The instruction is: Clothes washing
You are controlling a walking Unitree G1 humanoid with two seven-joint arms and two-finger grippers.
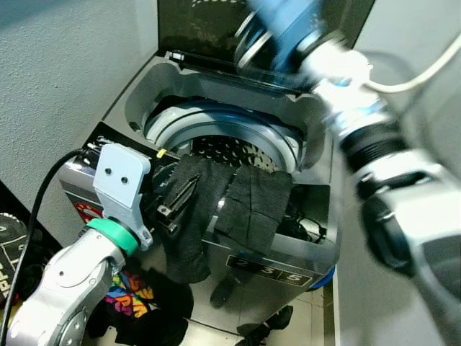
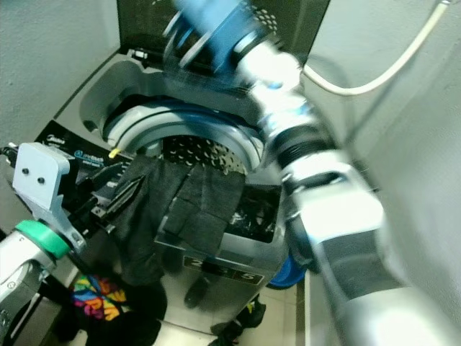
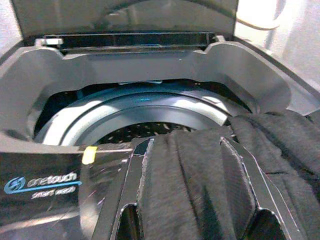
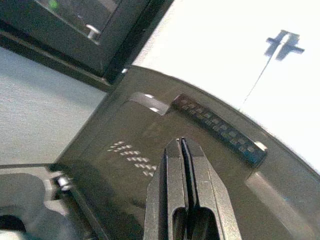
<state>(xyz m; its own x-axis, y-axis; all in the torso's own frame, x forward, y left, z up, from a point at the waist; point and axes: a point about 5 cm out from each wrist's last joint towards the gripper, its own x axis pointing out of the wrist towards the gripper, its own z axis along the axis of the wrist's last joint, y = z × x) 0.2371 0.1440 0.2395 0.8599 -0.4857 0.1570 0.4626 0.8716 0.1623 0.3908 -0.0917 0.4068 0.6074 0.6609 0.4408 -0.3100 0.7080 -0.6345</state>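
Note:
A top-loading washing machine [image 1: 288,108] stands with its lid [image 1: 194,29] raised, and the perforated drum [image 1: 230,148] is in sight. A dark grey garment [image 1: 191,223] hangs over the front rim, with another dark fold [image 1: 256,205] beside it. My left gripper [image 1: 176,198] is at the front rim, open over the dark garment. In the left wrist view the cloth [image 3: 200,190] bulges between the two fingers [image 3: 125,200]. My right arm [image 1: 346,108] is lifted high and blurred. Its gripper [image 4: 182,145] is shut, with nothing held, close to the dark lid [image 4: 125,145].
A colourful cloth [image 1: 126,295] and dark clothes lie on the floor at the machine's front. Grey walls [image 1: 57,72] close in on both sides. A white hose [image 1: 425,72] runs along the right wall. A black cable [image 1: 43,194] loops by my left arm.

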